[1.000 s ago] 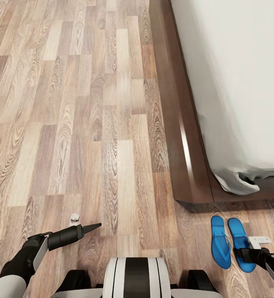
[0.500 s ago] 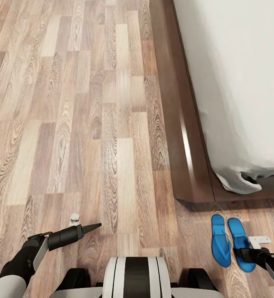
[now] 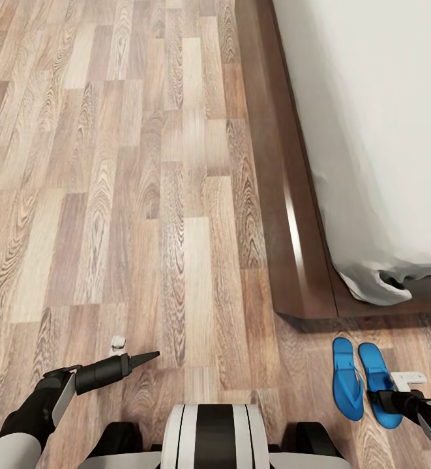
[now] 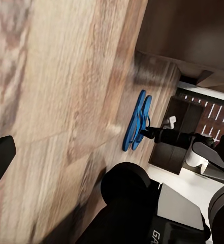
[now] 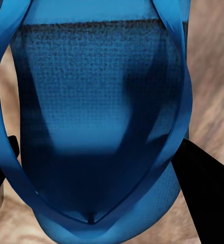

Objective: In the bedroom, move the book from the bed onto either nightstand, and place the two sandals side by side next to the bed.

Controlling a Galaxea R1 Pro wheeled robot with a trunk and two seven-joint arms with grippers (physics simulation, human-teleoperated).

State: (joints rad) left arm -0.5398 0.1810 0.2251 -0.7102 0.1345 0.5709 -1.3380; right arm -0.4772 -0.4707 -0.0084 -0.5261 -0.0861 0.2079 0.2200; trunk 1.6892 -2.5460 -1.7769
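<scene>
Looks light and floppy — right sandal (image 3: 379, 384), best pinched at the sole's edge; right gripper (image 5: 99, 168) closed on its two edges.

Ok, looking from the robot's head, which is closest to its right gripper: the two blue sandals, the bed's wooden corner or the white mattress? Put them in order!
From the right gripper:
1. Right sandal, held in its jaws.
2. Left sandal, lying just beside the first.
3. Bed's wooden corner, farther ahead on the floor.
4. White mattress, beyond the frame's edge.
</scene>
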